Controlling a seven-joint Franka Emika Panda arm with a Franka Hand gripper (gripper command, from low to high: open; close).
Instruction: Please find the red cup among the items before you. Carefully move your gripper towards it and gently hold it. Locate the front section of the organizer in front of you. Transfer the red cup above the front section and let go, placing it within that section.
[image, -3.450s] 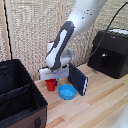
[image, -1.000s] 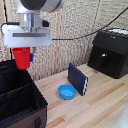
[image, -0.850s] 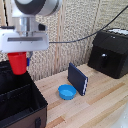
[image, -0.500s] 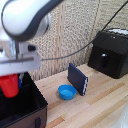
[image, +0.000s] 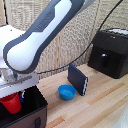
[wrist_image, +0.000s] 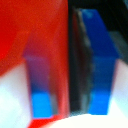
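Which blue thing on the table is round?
The blue bowl is the round one. It sits low and open on the wooden table. The dark blue flat case beside it stands up on its edge and has straight sides.

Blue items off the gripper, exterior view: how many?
2. The blue bowl sits on the wooden table; the dark blue box stands just behind it, toward the exterior view's right. The arm may hide others.

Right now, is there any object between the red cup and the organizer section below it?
Nothing visible. The end effector holds the red cup over the organizer, but which section lies under it cannot be told.
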